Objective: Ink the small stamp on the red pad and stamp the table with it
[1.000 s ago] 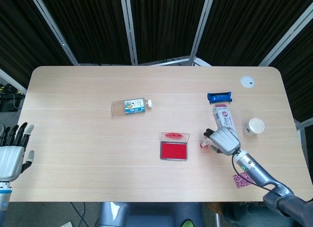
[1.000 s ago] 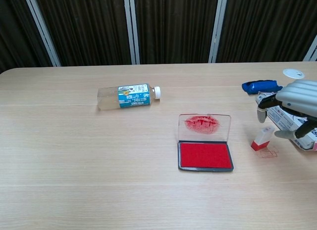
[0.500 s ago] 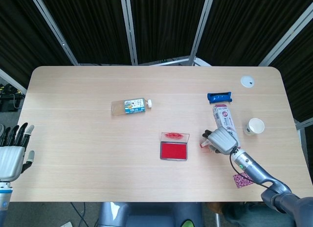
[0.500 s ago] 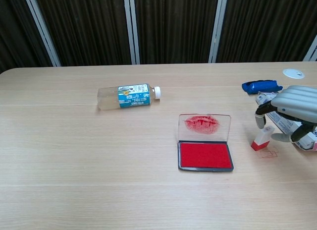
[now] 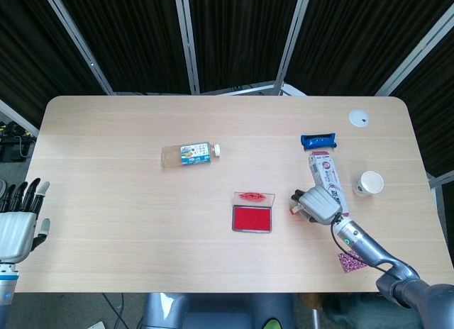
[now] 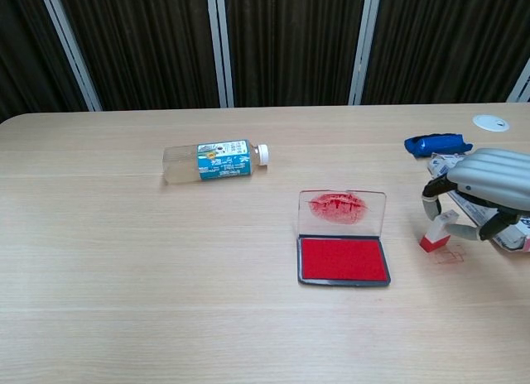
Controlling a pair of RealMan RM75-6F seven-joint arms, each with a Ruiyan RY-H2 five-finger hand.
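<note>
The right hand (image 6: 484, 189) pinches the small stamp (image 6: 436, 232), tilted on the table (image 6: 124, 276) just right of the red pad (image 6: 343, 260), while the left hand (image 5: 15, 226) hangs open far left.

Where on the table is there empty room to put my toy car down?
Lots of bare table lies left of the red ink pad and below the bottle. The right side is crowded: the right robot hand, small stamp, carton, blue packet and paper cup.
</note>
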